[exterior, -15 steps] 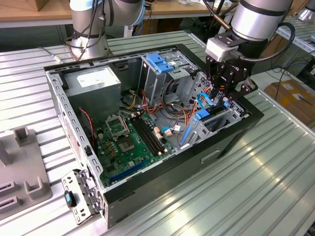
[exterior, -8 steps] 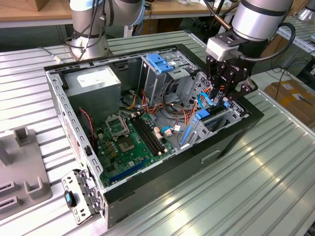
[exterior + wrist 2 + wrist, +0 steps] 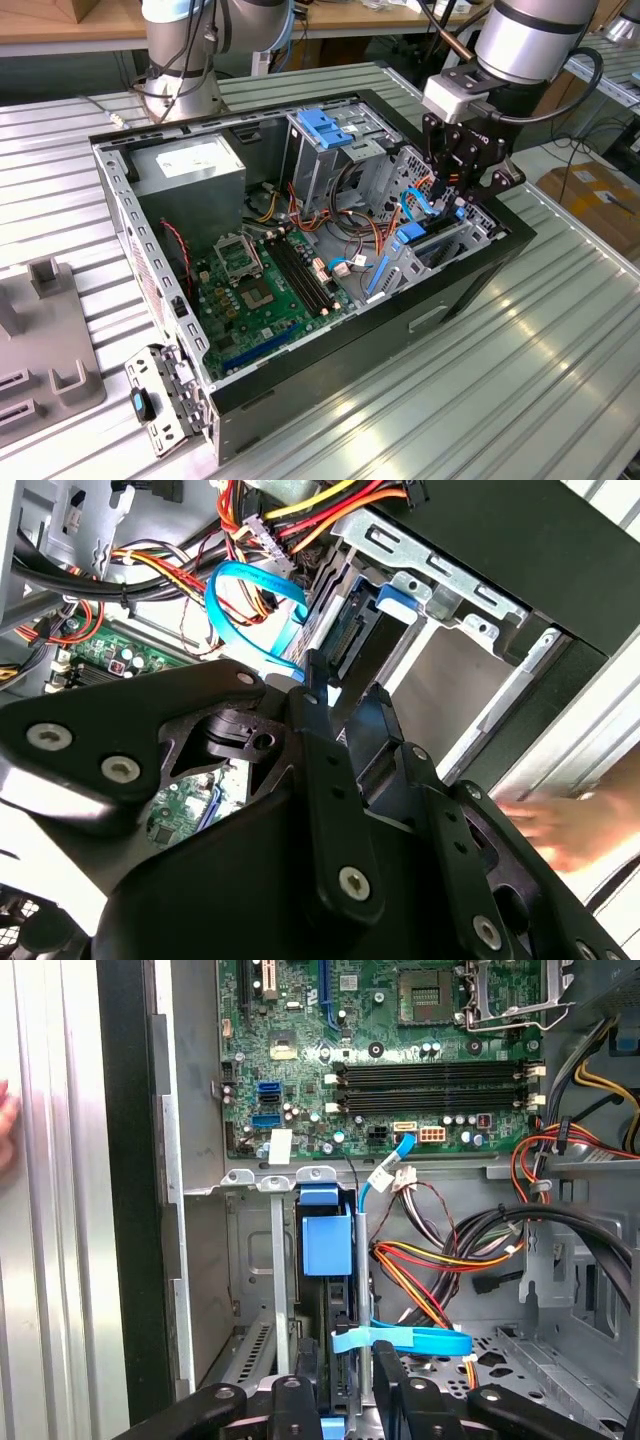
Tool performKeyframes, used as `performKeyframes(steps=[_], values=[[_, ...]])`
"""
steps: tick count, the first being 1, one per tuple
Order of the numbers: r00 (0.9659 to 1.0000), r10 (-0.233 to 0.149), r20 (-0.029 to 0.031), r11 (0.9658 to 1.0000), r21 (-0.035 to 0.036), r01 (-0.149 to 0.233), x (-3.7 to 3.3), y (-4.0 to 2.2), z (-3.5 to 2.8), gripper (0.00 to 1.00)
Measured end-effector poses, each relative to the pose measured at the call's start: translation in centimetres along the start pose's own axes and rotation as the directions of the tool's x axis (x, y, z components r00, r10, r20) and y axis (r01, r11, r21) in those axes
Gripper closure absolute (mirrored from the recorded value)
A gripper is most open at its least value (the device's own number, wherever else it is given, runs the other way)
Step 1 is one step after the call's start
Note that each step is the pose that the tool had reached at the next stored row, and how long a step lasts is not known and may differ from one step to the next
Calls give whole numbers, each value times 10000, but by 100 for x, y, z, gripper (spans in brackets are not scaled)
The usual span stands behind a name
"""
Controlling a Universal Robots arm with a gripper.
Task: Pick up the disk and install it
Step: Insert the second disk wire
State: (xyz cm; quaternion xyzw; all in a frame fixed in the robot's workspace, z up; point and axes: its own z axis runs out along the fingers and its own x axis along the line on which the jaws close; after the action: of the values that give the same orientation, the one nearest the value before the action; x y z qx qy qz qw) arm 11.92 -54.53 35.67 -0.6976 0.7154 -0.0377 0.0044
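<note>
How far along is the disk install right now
The disk already stands on edge in the case's drive bay, so the pickup looks done. In hand: the gripper hangs over that bay, its black fingers either side of the disk's near end. Left: I cannot tell whether it is fully seated or released.

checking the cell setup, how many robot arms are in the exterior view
2: one arm at the exterior view's right, its tool over the computer case; a second arm standing behind the case, toward the left.
</note>
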Motion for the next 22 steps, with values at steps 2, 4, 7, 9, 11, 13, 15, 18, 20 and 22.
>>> performKeyframes(steps=[2,4,7,9,11,13,15,18,20,22], values=[[10000,-1,0,10000,0,1,0,0,0,64],[10000,0,0,10000,-1,0,0,-1,0,64],[10000,0,0,10000,0,0,0,-1,0,64],[10000,0,0,10000,0,0,0,-1,0,64],[10000,-1,-1,10000,0,1,0,-2,-1,64],[10000,-6,-1,10000,0,6,1,-3,-28,64],[10000,-7,0,10000,0,7,2,-5,-49,64],[10000,-8,4,10000,0,8,4,-7,-86,64],[10000,-8,1,10000,0,8,5,-8,-102,64],[10000,-8,1,10000,0,8,5,-9,-117,64]])
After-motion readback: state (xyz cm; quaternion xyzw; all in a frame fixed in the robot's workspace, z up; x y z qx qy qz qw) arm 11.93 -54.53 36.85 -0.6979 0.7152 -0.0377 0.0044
